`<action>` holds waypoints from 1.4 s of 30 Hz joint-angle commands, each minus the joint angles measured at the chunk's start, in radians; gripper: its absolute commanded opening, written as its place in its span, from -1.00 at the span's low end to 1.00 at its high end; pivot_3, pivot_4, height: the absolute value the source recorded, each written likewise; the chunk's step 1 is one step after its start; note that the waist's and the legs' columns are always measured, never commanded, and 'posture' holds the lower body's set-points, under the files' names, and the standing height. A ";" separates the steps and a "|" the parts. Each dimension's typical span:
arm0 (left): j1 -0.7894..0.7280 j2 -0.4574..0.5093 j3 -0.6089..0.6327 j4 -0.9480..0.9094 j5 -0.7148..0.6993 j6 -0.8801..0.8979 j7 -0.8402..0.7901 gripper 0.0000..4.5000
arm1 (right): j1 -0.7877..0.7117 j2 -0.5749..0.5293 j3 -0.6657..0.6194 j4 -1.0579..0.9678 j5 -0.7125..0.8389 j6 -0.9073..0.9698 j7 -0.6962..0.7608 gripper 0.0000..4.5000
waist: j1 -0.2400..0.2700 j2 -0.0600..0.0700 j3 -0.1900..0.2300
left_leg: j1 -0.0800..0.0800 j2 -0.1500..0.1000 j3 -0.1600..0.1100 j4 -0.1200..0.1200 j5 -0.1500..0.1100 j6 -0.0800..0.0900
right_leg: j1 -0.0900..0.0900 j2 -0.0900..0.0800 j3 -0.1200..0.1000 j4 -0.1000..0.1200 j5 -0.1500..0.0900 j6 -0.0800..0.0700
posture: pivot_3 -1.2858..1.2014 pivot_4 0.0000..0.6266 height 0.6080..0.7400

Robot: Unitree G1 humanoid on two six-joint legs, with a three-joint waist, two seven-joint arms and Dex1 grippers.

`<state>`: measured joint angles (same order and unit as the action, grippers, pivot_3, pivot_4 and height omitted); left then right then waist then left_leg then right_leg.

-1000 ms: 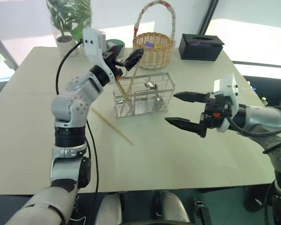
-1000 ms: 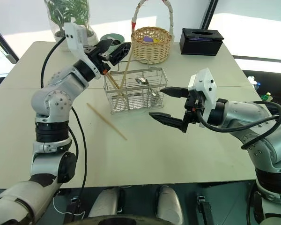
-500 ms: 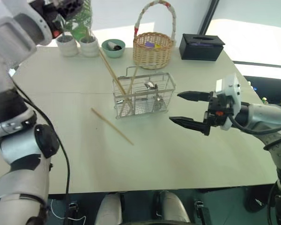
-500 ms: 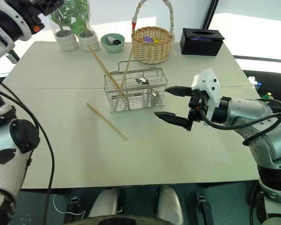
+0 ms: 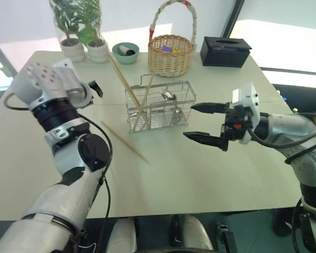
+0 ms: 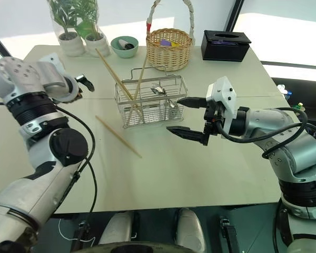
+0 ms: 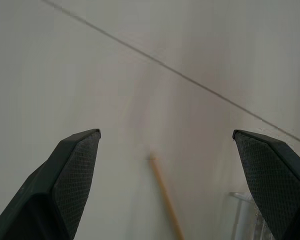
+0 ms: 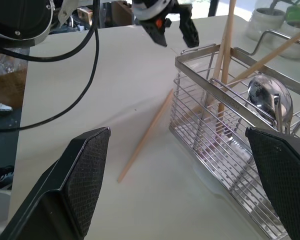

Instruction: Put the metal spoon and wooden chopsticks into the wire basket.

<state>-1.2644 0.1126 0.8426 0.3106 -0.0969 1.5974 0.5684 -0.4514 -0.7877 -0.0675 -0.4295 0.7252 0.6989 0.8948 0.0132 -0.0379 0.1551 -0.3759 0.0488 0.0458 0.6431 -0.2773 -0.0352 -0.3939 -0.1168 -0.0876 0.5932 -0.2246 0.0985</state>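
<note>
The wire basket [image 5: 159,105] stands mid-table with the metal spoon [image 5: 168,96] and three wooden chopsticks [image 5: 127,87] leaning upright in it. A fourth chopstick [image 5: 125,141] lies flat on the table, in front of the basket and to its left. My left gripper [image 7: 165,135] hovers open above the table left of the basket, tilted downward, and the loose chopstick's end [image 7: 162,192] lies below its gap. My right gripper [image 5: 189,122] is open and empty just right of the basket, pointing toward it. In the right wrist view the basket [image 8: 230,115] is close ahead.
A round wicker basket [image 5: 171,52], a black tissue box [image 5: 225,51], a green bowl [image 5: 125,51] and potted plants [image 5: 76,31] line the table's far edge. Bare tabletop lies in front of the wire basket.
My left gripper has left the basket's top, where a chopstick stood at its fingers, and has swung left and down over the table. That chopstick now leans in the basket. The right gripper stayed still.
</note>
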 commanded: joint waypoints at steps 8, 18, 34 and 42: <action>0.025 -0.076 0.061 0.130 0.076 -0.120 0.032 0.99 | 0.016 0.012 -0.037 -0.070 0.023 0.005 -0.050 1.00 | 0.000 0.000 0.001 | -0.001 0.000 0.000 0.000 0.000 -0.001 | -0.001 0.000 0.000 0.000 0.000 0.000 | 0.03 -0.52 0.65; 0.045 -0.069 0.092 0.309 0.040 -0.267 0.115 -0.32 | 0.040 0.020 -0.065 -0.103 0.046 0.016 -0.106 1.00 | 0.005 0.003 -0.001 | 0.001 0.000 0.000 0.001 0.000 -0.001 | 0.000 -0.001 0.000 0.000 0.000 0.000 | 0.03 -0.52 0.65; 0.057 0.106 0.014 0.301 -0.062 -0.407 0.005 -0.99 | 0.037 -0.002 -0.082 -0.094 0.062 0.024 -0.103 1.00 | 0.017 0.004 -0.001 | 0.000 0.000 0.001 0.000 0.000 -0.001 | -0.002 -0.001 0.000 0.000 0.000 0.000 | 0.03 -0.52 0.65; -0.046 0.449 -0.272 0.503 -0.080 -1.033 -0.595 -0.99 | 0.032 -0.002 -0.083 -0.087 0.057 0.029 -0.108 1.00 | 0.004 0.002 0.000 | -0.009 0.001 0.002 -0.002 0.002 -0.004 | -0.010 0.000 -0.001 0.000 0.001 -0.002 | 0.03 -0.52 0.65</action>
<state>-1.2438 0.5340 0.6065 0.8141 -0.1536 0.6871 0.0761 -0.4053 -0.7882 -0.1269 -0.4972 0.7697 0.7321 0.7909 0.0171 -0.0355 0.1554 -0.3866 0.0497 0.0472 0.6418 -0.2752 -0.0391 -0.4047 -0.1171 -0.0890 0.5920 -0.2232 0.0964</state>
